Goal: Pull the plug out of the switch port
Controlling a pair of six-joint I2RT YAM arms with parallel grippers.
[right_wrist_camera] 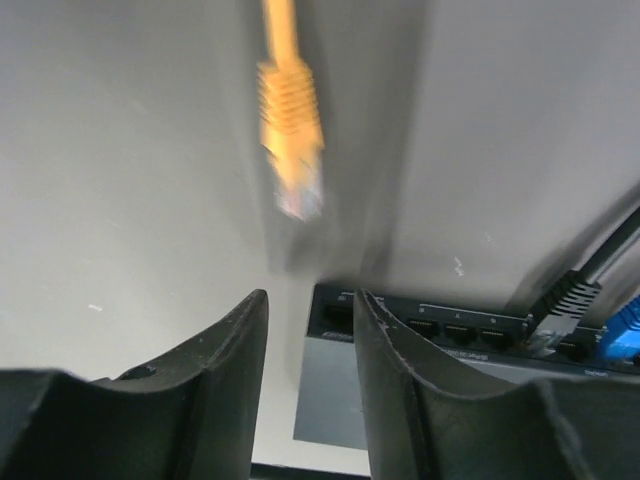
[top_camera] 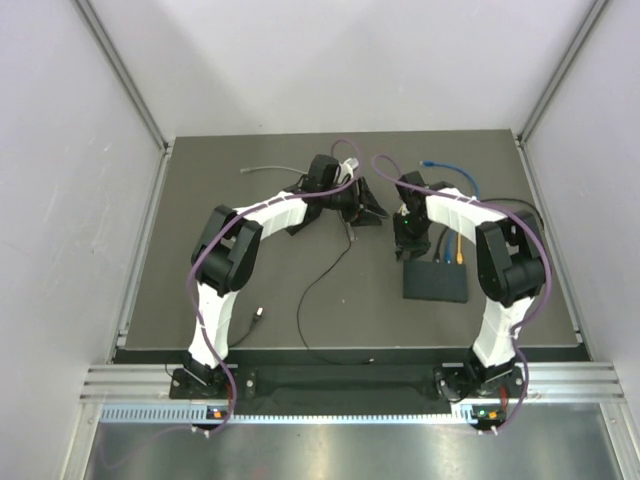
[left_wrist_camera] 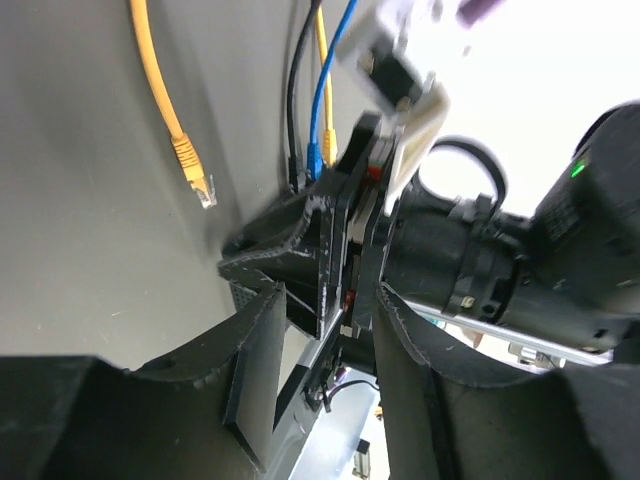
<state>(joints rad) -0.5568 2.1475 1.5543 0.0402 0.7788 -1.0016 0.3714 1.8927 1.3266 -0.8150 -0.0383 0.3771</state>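
Orange plug (right_wrist_camera: 292,140) is out of the switch port (right_wrist_camera: 335,318), just beyond the switch (right_wrist_camera: 470,328). Black plug (right_wrist_camera: 565,300) and blue plug (right_wrist_camera: 620,340) seated. Right gripper (right_wrist_camera: 310,300) over the switch, slightly parted, empty. Left gripper (left_wrist_camera: 328,295) parted, empty.

Table top (top_camera: 540,300): matt grey sheet, smooth, faintly speckled up close. Switch box (top_camera: 435,283): matt black casing, smooth top, slight sheen on the front strip around the ports. Orange cable (left_wrist_camera: 150,70): smooth, lightly glossy plastic jacket. Plug (right_wrist_camera: 292,140): ribbed orange rubbery boot, clear plastic tip. Blue cable (left_wrist_camera: 325,100) and black cable (left_wrist_camera: 291,110): smooth plastic jackets, black one duller. Right gripper fingers (right_wrist_camera: 225,350) and left gripper fingers (left_wrist_camera: 250,360): matt black plastic, grainy faces, finely ridged edges. Arm shells (top_camera: 270,212): smooth white plastic with light gloss, satin black joints. Frame rail (top_camera: 350,378): bare aluminium, brushed look. Side walls (top_camera: 60,200): white, matt, smooth.
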